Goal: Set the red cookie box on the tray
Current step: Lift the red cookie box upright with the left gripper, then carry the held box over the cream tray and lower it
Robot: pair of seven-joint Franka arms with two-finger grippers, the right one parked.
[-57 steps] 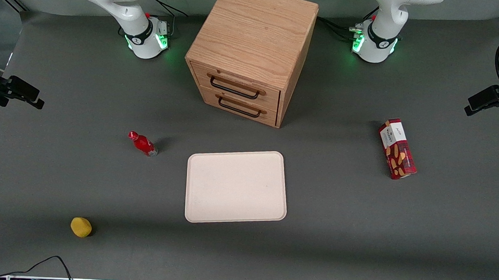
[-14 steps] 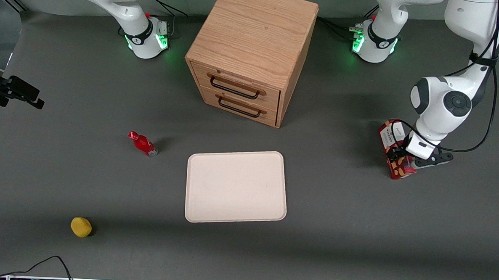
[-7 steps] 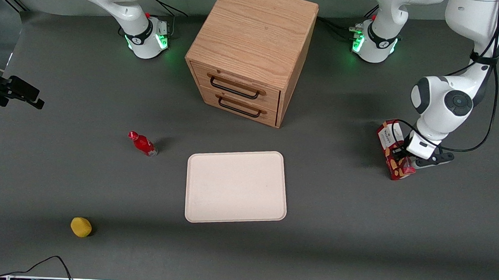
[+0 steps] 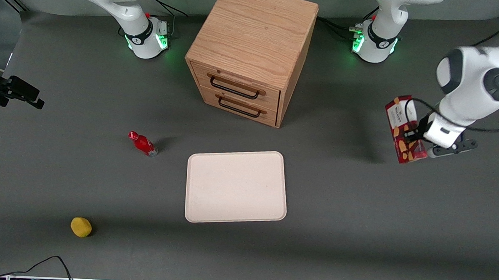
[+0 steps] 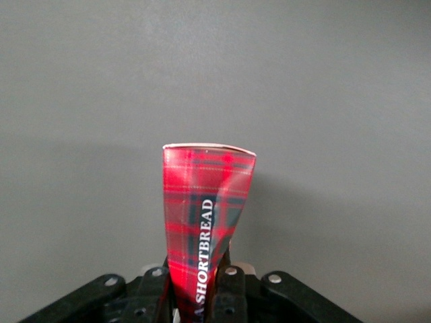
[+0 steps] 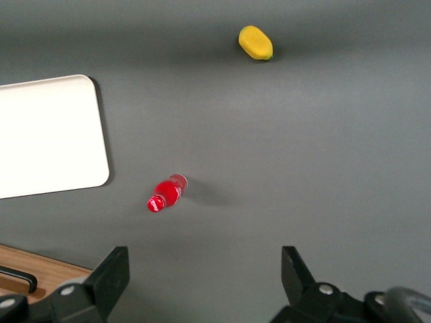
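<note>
Wrist view: hand (image 5: 199, 286) seemingly denting red cookie box (image 5: 205, 215)

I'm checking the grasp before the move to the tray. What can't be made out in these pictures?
- Front view: the gripper partly covers the red cookie box; its underside is hidden.
- Left wrist view: the box's held end is cut off by the picture's edge.
- Right wrist view: the tray is cut off at the edge.
</note>
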